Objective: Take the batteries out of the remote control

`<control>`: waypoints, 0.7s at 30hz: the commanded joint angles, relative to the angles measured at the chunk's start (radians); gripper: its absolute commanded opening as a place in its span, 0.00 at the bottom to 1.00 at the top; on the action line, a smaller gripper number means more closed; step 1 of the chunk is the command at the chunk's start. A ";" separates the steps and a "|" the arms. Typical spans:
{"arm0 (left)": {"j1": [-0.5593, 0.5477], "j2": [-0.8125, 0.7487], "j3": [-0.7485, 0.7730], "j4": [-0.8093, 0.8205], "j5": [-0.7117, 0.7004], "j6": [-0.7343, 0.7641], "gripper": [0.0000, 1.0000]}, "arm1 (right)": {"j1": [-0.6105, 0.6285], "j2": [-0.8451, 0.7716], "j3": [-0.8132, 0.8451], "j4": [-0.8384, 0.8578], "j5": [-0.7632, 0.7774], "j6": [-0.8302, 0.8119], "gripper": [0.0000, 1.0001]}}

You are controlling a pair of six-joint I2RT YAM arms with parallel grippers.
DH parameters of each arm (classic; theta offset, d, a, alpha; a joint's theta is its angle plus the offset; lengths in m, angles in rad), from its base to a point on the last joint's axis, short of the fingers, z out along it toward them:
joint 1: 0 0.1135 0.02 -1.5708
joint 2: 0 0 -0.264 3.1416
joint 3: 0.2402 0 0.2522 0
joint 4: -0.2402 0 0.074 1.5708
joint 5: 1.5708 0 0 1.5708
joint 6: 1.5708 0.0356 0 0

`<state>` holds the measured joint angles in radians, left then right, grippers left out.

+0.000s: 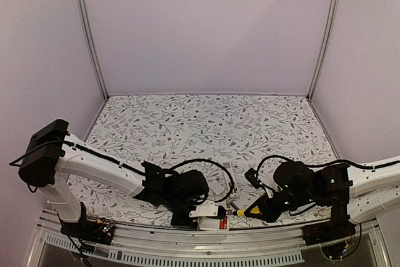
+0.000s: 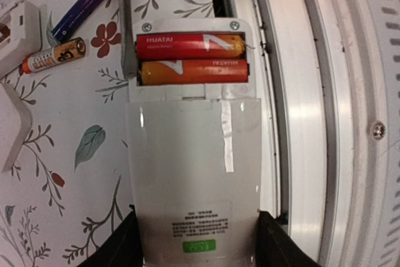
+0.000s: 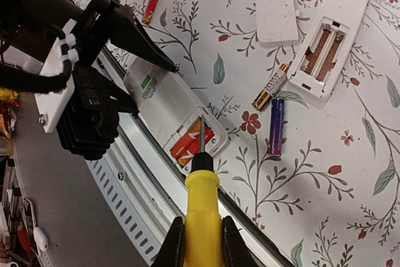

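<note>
Batteries [image 2: 190,59], two red-orange, lie inside the opened remote [image 2: 194,173]. Left gripper [image 2: 195,247] clamps the remote body; right gripper [image 3: 200,242] is tight on yellow screwdriver [image 3: 201,195], tip beside them.

You see a desk [image 1: 206,117] covered in leaf-and-flower print, with an aluminium rail [image 2: 325,92] along its near edge. A yellow-handled screwdriver [image 3: 201,207] sits over that rail. A loose white rectangular cover [image 3: 277,17] lies flat.

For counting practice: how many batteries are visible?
5: two red batteries in the remote, gold battery and purple battery loose nearby, another red battery farther off; others possibly hidden.
</note>
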<state>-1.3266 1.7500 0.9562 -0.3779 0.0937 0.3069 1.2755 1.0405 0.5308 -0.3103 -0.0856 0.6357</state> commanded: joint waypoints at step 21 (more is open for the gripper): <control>0.013 0.095 -0.036 -0.030 -0.084 0.034 0.15 | -0.019 0.162 0.120 -0.168 -0.056 -0.190 0.00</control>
<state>-1.3231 1.7561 0.9607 -0.3801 0.0967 0.2974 1.2739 1.1442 0.6468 -0.4171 -0.0898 0.5068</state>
